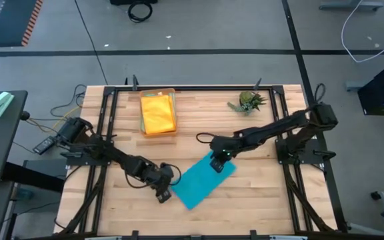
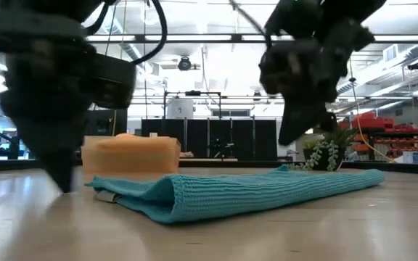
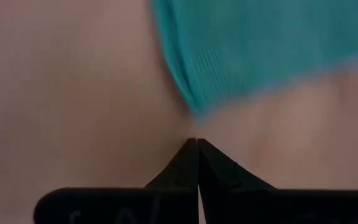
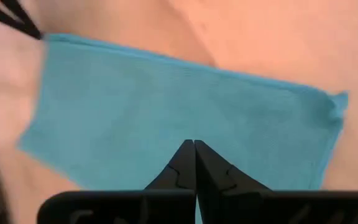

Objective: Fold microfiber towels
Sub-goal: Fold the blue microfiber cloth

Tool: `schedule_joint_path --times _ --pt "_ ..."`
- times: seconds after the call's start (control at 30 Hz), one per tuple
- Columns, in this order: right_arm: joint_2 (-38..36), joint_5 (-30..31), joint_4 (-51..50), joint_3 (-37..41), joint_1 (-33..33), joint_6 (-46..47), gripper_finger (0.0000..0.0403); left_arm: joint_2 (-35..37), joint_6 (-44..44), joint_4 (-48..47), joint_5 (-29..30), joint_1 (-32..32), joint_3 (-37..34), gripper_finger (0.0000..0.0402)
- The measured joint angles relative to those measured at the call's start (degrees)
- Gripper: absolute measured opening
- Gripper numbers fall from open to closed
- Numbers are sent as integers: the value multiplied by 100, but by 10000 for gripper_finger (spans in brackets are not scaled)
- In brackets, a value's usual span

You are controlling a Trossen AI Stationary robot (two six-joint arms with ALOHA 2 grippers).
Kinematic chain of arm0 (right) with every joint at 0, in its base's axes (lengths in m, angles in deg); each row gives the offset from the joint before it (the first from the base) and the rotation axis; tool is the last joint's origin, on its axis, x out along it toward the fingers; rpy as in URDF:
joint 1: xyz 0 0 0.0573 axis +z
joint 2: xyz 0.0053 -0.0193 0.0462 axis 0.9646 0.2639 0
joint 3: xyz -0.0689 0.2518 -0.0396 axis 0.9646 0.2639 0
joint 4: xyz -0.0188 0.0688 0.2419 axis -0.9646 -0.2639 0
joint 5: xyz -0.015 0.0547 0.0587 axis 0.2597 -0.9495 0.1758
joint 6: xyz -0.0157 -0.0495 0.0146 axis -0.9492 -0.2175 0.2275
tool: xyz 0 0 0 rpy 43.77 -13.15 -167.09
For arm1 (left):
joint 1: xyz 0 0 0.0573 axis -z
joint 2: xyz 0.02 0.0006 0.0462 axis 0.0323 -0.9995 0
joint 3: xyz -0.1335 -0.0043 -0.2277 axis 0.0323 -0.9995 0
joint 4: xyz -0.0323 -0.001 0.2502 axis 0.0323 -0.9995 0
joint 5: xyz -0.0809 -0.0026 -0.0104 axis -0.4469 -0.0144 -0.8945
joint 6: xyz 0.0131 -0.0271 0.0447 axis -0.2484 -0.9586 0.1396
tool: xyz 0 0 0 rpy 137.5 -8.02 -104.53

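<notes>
Inside the orange tray (image 1: 173, 107) lies a yellow towel (image 1: 157, 115); both closed grippers flank the teal towel (image 1: 202, 181).

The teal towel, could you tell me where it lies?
In the high view the teal towel lies folded on the table's near middle, between the left gripper and right gripper.

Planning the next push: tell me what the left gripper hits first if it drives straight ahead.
Likely the teal towel: the shut left gripper points at its near folded edge, bare table between. Depth is unclear.
</notes>
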Motion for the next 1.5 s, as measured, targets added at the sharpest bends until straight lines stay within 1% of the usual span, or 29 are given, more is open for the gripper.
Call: schedule_joint_path --times 0.03,0.1,0.17,0.2,0.27,0.33,0.37,0.43,0.53,0.6,0.67,0.77,0.87,0.93,1.03,1.1,1.2,1.3,1.37,1.43,1.5 --pt "-109 -30 -11 0 33 -7 2 18 131 -62 -240 3 6 9" --pt "-285 -23 127 -7 109 150 2 50 378 -79 -287 33 51 9" --pt "-342 119 192 -14 258 415 2 246 717 -93 -203 18 56 5" --pt "-328 226 209 -14 360 562 2 310 871 -50 -64 -23 77 5" --pt "-222 379 221 -13 618 880 2 462 1031 -343 450 -77 60 5" --pt "-63 506 201 -13 898 1248 2 565 1143 -381 902 -174 52 6" --pt "51 562 228 -9 1046 1410 2 612 1187 -371 1032 -229 58 5" --pt "217 654 324 -7 1336 1716 2 599 1351 -222 1090 -360 70 4" --pt "412 957 359 -8 1642 2051 2 269 1494 18 1056 -489 59 6" --pt "545 1131 312 -7 1700 2157 2 0 1499 300 958 -544 69 5" --pt "696 1184 320 -7 1666 2151 2 -191 1414 264 907 -569 62 4" --pt "890 1169 168 2 1538 1864 2 -291 1170 460 790 -534 74 6" --pt "911 1065 -27 -31 1317 1416 2 -316 1085 784 663 -416 63 4" --pt "822 1052 -108 -19 1093 1044 2 -315 963 1049 387 -301 62 4" --pt "616 1111 -277 -7 727 502 2 -420 812 1710 -40 -166 75 6" --pt "343 1111 -355 -18 513 341 2 -548 820 2027 -281 -167 68 5" --pt "-18 983 -403 -25 443 330 2 -525 1139 1720 -322 -315 63 4" --pt "-273 888 -34 -32 808 445 2 -349 1616 1457 -129 -509 62 6" --pt "-271 918 244 -34 1189 664 2 -281 1928 1558 -28 -602 76 4" --pt "-99 1145 737 -31 1613 899 2 -247 2135 1518 4 -664 63 4" --pt "118 1427 1112 -33 1993 1152 2 -335 2297 1718 -3 -664 67 5"
